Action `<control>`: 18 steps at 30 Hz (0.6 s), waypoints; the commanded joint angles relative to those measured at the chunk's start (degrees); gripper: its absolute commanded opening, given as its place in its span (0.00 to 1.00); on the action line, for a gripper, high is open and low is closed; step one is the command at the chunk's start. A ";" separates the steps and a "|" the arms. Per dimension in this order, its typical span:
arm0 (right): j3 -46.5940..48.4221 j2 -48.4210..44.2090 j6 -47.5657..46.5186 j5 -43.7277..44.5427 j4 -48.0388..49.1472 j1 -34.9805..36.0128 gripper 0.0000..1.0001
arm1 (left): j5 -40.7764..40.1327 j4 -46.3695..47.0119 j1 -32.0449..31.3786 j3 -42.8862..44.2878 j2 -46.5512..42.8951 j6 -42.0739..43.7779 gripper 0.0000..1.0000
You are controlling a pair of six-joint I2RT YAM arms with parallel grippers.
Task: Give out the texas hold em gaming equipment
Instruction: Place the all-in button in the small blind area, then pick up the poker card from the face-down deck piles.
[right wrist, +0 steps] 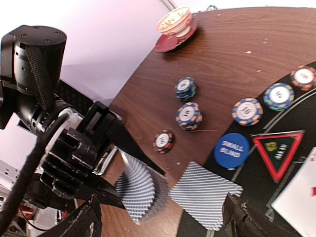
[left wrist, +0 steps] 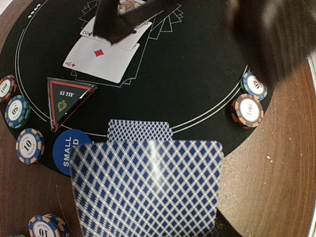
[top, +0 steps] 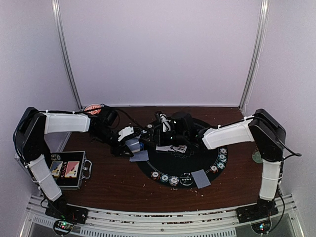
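Cards (left wrist: pixel 148 192) in left end effector (right wrist: pixel 138 187)

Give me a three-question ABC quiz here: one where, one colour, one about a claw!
1. Where is the red-edged black triangle marker? A floor. B round black mat. C chair.
2. What colour is the round SMALL BLIND button? A green. B yellow. C blue.
3. The left claw is: A shut on the stack of blue-patterned playing cards. B open, empty. C holding a spoon.
Answers: B, it rests on the mat; C, blue with white letters; A, cards fill its grip.
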 commanded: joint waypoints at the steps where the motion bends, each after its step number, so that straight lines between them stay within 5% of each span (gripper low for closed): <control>1: 1.92 4.29 6.17 -2.86 8.13 1.78 0.85 | 1.60 1.07 0.06 0.55 -1.62 0.26 0.48; 18: 10.93 13.87 8.43 -0.22 5.93 3.10 0.81 | 2.12 1.07 0.09 0.37 -2.01 0.45 0.48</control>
